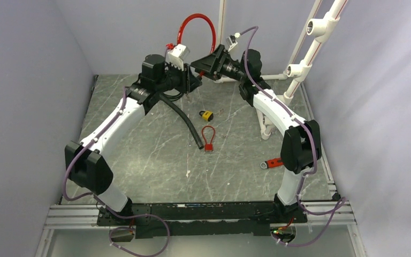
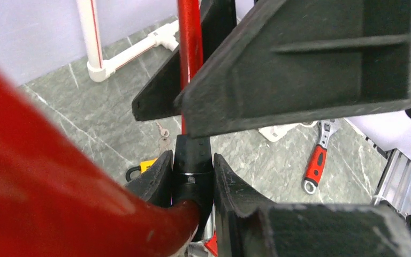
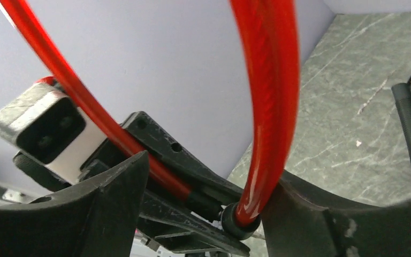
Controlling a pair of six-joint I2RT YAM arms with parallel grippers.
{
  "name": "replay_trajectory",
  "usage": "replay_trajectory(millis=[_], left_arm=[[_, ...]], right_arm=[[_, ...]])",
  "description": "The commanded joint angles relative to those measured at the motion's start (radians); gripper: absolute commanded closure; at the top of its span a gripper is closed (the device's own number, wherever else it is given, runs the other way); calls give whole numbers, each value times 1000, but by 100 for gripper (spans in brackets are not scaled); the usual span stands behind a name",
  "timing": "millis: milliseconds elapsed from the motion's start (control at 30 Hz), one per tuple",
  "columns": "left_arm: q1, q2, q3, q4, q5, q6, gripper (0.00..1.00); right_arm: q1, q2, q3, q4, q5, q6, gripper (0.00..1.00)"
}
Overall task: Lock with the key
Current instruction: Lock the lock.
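Top external: walls close in the bench on the left, back and right. A white pipe frame crowds the right rear corner, and open surface lies toward the front. On the bench are one yellow padlock, one small red loop, one wrench and one black hose. One red cable lock is held raised at the rear. Left wrist: the left pincer is clamped on the lock's black collar. Right wrist: the right pincer stands spread, with the cable passing between its fingers.
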Motion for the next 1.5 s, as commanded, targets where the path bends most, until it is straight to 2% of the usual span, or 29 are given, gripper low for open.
replay_trajectory(millis=[0,67,133,267,367,467,600,633,667,800,867,900,967,1033,1267,1367,1467], left_arm=[[18,-126,-116,197,-74,-91,100],[18,-154,-136,264,-124,-107,100],[18,-170,-148,307,-189,-111,100],[40,-187,-156,388,-287,-143,100],[81,-176,-137,427,-260,-252,100],[114,-161,-106,465,-236,-352,100],[118,-147,-71,504,-234,-417,100],[117,-146,-68,515,-233,-424,100],[117,-144,-63,518,-235,-419,100],[124,-142,-54,523,-220,-400,100],[125,-142,-52,522,-199,-390,100],[126,-144,-54,514,-190,-390,100],[132,-150,-65,520,-150,-376,100],[133,-161,-73,515,-131,-369,100],[133,-153,-70,524,-102,-382,100],[134,-144,-59,500,-89,-381,100],[145,-129,-54,496,-52,-411,100]], right_arm=[[-5,-14,116,119,-45,-42,23],[-16,-10,124,126,-47,-48,16],[-26,-18,124,110,-43,-75,6],[-36,-62,76,66,-13,-158,2],[-38,-51,61,95,-79,-147,10],[-33,-38,15,235,-162,-99,15],[12,-41,-44,286,-147,-77,18],[25,-35,-53,308,-140,-74,20],[39,-26,-58,336,-135,-61,27],[78,18,-26,360,-133,-53,33],[80,46,7,356,-158,-42,42],[75,63,32,351,-180,-30,42],[58,79,53,423,-227,18,32],[56,76,66,398,-253,12,26],[68,117,120,405,-239,1,30],[66,145,196,329,-294,-100,31],[53,184,215,397,-329,-46,30]])
